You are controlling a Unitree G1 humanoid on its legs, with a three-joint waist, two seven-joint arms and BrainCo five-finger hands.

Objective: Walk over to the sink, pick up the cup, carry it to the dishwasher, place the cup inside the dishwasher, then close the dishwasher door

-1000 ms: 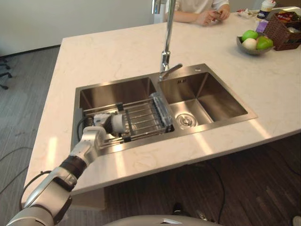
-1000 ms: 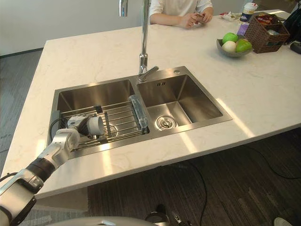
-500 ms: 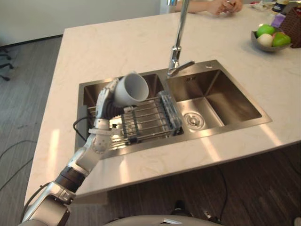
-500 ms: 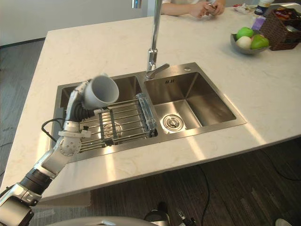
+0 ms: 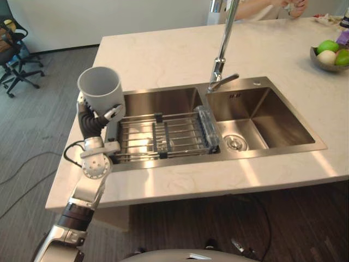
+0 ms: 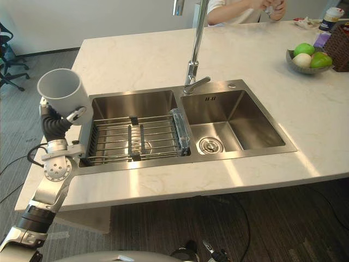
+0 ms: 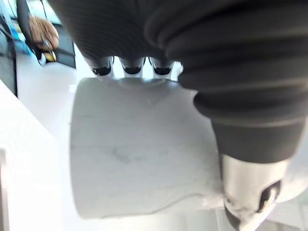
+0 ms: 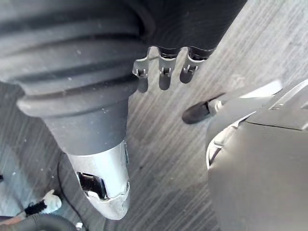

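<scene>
My left hand (image 5: 92, 123) is shut on a pale grey cup (image 5: 100, 89), holding it upright with its mouth up, above the left rim of the sink (image 5: 218, 159). The left wrist view has the cup's wall (image 7: 139, 159) pressed against the palm, with the fingers (image 7: 132, 65) curled over one side and the thumb (image 7: 246, 192) on the other. The cup (image 6: 61, 89) hangs over the counter's left edge, clear of the basin. My right hand (image 8: 163, 67) hangs idle above the dark wood floor, fingers relaxed and holding nothing.
A wire rack (image 5: 163, 131) lies in the sink's left basin; the right basin has a drain (image 5: 233, 143). A tall faucet (image 5: 223, 49) rises behind the divider. A fruit bowl (image 5: 329, 54) sits far right, a person (image 6: 245, 7) at the far side, an office chair (image 5: 13, 54) left.
My left hand has lifted the cup out of the rack in the left basin, up and to the left, turning it upright. The camera has also shifted, sliding the sink rightward.
</scene>
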